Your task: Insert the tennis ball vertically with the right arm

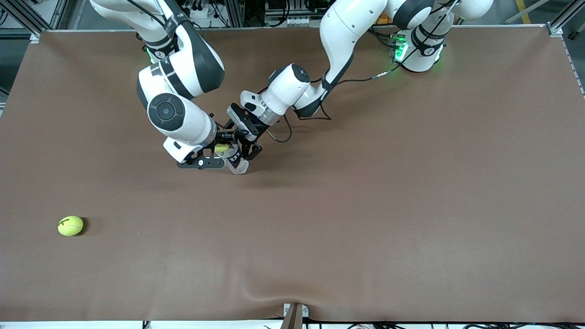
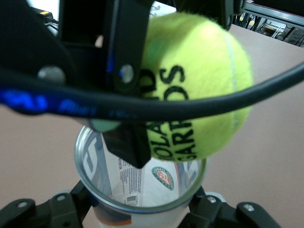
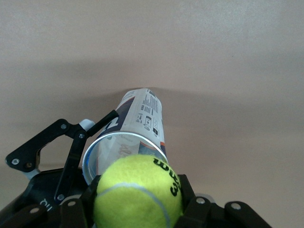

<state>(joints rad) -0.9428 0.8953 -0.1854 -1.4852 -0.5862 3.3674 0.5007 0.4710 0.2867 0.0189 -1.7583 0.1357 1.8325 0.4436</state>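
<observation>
Can (image 1: 236, 163) mostly hidden under end effectors; held tennis ball (image 1: 221, 148) barely visible from front.

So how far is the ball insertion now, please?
Done: the right gripper has picked up a tennis ball, and the left gripper holds the can upright. In hand: the ball sits above the can's open mouth. Left: lowering and releasing it. A second ball lies on the table.
</observation>
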